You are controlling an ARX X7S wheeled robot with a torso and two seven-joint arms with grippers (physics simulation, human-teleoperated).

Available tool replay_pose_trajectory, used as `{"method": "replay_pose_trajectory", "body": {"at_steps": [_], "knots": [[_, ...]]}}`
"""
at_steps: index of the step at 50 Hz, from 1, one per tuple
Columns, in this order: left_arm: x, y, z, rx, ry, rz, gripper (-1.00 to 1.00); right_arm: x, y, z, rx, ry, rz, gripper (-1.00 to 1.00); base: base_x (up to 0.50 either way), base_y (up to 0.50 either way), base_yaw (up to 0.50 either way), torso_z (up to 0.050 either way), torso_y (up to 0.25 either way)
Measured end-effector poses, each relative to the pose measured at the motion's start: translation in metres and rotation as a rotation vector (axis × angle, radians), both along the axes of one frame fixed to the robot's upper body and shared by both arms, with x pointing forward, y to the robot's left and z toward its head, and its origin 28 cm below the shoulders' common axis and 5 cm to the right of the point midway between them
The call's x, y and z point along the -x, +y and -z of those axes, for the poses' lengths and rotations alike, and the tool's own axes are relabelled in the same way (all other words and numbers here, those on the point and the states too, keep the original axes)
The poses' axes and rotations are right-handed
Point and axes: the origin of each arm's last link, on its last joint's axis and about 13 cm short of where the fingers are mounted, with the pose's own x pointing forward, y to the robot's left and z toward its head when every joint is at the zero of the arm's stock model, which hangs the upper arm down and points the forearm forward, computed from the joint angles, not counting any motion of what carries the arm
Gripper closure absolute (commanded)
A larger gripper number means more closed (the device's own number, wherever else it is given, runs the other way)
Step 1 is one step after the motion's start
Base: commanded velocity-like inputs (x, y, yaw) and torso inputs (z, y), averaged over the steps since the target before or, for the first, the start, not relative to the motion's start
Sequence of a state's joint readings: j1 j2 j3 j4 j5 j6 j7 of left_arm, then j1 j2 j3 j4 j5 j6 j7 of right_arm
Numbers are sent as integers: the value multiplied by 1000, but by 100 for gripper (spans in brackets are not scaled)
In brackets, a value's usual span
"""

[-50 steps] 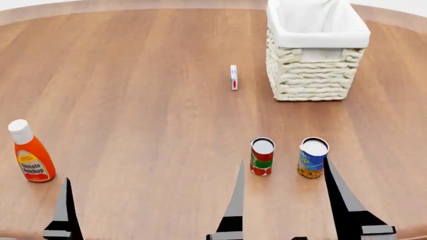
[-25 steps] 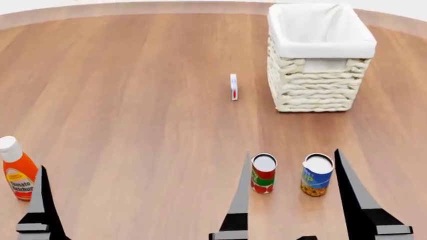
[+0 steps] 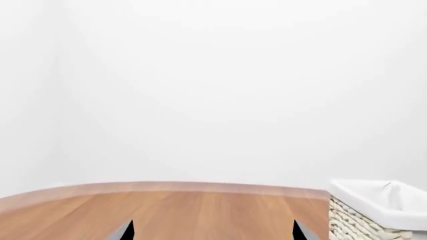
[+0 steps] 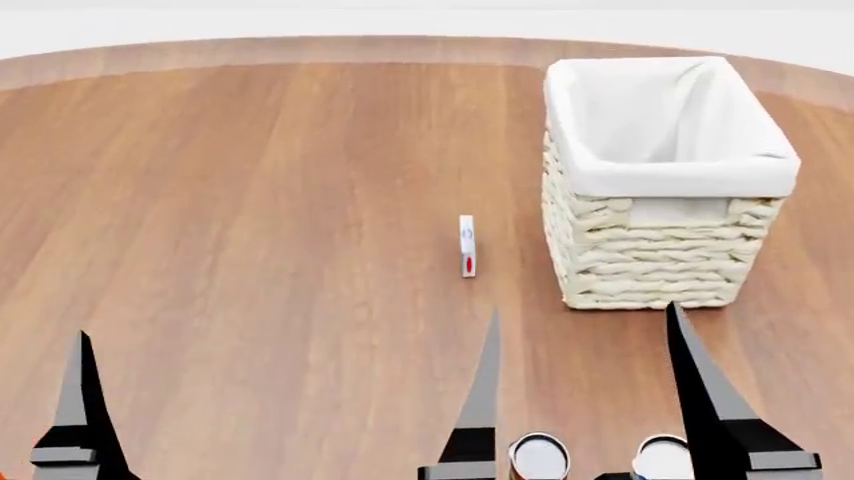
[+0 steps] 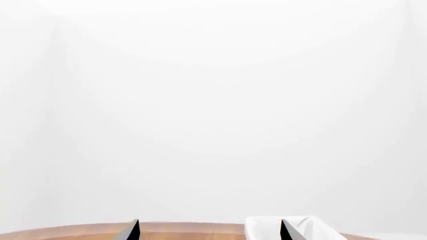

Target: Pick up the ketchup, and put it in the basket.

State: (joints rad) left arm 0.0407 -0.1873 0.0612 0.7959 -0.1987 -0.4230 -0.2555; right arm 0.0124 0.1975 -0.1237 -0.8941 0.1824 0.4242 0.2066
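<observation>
The ketchup is out of view in every frame. The basket, cream wicker with a white cloth liner, stands at the far right of the wooden table. It also shows in the left wrist view, and its rim shows in the right wrist view. My right gripper is open and empty, with its fingers wide apart in front of the basket; it also shows in the right wrist view. My left gripper is open and empty. Only one of its fingers shows in the head view, at the lower left.
A small white and red box stands upright left of the basket. The tops of a red-green can and a blue can show at the bottom edge, between my right fingers. The round table's far edge curves along the back.
The head view has shifted up. The ketchup slid out at the lower left, the cans dropped to the bottom edge, and the basket and small box sit lower. Both grippers stay open.
</observation>
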Motion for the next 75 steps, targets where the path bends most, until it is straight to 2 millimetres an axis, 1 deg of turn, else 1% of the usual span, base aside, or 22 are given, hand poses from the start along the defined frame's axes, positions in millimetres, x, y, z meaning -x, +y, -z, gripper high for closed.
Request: {"method": "replay_pose_trajectory", "body": {"at_steps": [42,49,64,75], "knots": [[-1,0,2,12,12,5,-100,-1,-1,2,-10,15,-2,-100,496,0,0,0,1],[-1,0,2,13,13,5,-100,-1,-1,2,-16,0,-4,-100,0,0,0,0,2],[-1,0,3,15,17,4,-100,0,-2,3,-44,-12,-1,-100,0,-499,0,0,0],[-1,-1,4,13,23,5,-100,-1,-3,1,-73,-31,26,-100,0,0,0,0,0]]}}
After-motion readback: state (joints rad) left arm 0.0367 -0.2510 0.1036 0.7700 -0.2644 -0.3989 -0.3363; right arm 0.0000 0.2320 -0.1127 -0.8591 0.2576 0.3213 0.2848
